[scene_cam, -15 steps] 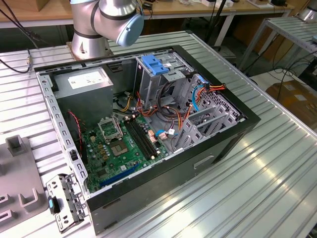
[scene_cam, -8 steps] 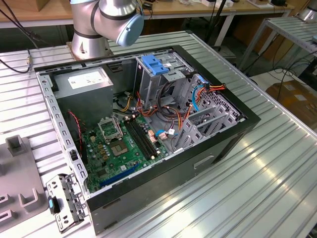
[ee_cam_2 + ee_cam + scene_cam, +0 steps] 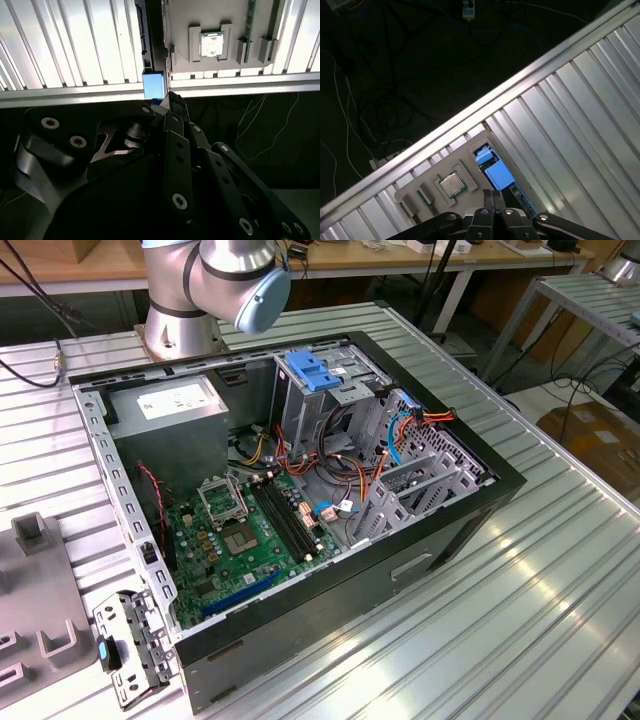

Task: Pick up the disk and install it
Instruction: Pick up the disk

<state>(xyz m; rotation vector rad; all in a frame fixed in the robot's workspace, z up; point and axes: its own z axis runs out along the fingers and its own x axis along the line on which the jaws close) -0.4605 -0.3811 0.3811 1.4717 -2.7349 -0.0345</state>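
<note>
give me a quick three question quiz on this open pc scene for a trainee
1. True or false: the black computer case lies on its side with the green motherboard exposed.
2. The plastic latch topping the tall metal cage is: A red, B blue, C yellow.
3. Which sits closer to the silver robot arm base: the motherboard or the grey power-supply box with white sticker?
Key: 1 true; 2 B; 3 the power-supply box.

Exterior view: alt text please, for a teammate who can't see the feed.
An open computer case lies on a ribbed metal table, showing a green motherboard, a grey power supply and a drive cage topped by a blue latch. The robot arm's base stands beyond it.
</note>
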